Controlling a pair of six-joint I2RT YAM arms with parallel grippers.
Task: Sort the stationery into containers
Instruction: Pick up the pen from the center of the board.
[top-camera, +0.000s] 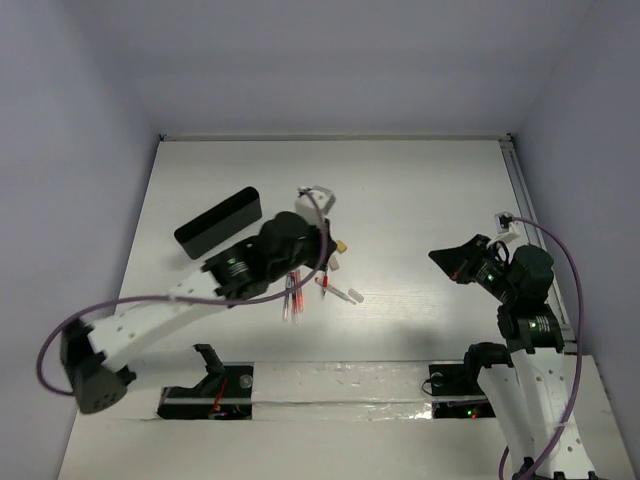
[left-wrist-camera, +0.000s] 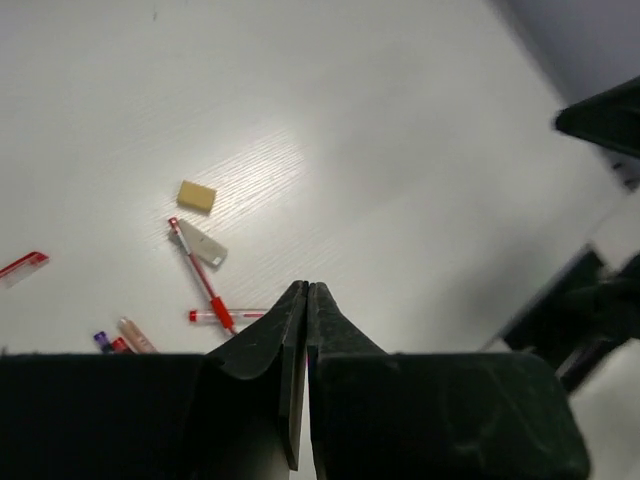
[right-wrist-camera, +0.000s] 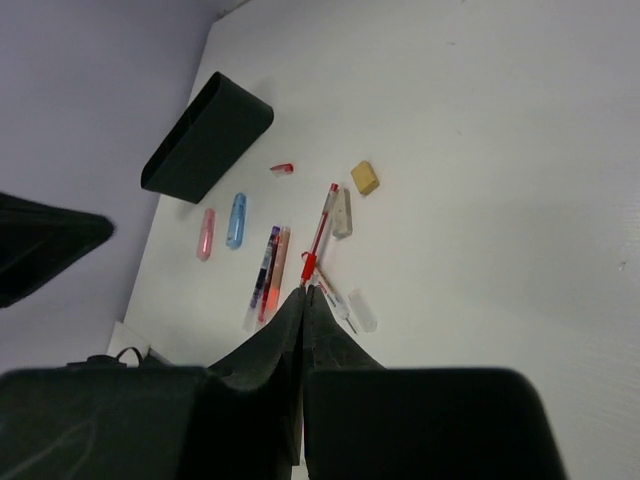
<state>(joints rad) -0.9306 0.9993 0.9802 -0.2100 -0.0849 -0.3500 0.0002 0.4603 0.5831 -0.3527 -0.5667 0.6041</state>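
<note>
Both the left gripper (left-wrist-camera: 305, 292) and the right gripper (right-wrist-camera: 303, 293) are pinched closed and empty. The red pen (left-wrist-camera: 201, 276), well clear of the worktop (left-wrist-camera: 400, 150) edges, looks light, stiff and slippery; grasp it mid-barrel.

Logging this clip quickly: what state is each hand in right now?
Left hand: closed, holding nothing.
Right hand: closed, holding nothing.

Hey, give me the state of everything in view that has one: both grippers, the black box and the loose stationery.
Left gripper: shut, nothing between its fingers.
Right gripper: shut, nothing between its fingers.
Long black rectangular box: standing upright; open at the top.
Red pen: lying loose, outside the box.
Beige eraser block: loose, outside the box.
Pink capsule-shaped piece: loose, outside the box.
Blue capsule-shaped piece: loose, beside the pink one.
</note>
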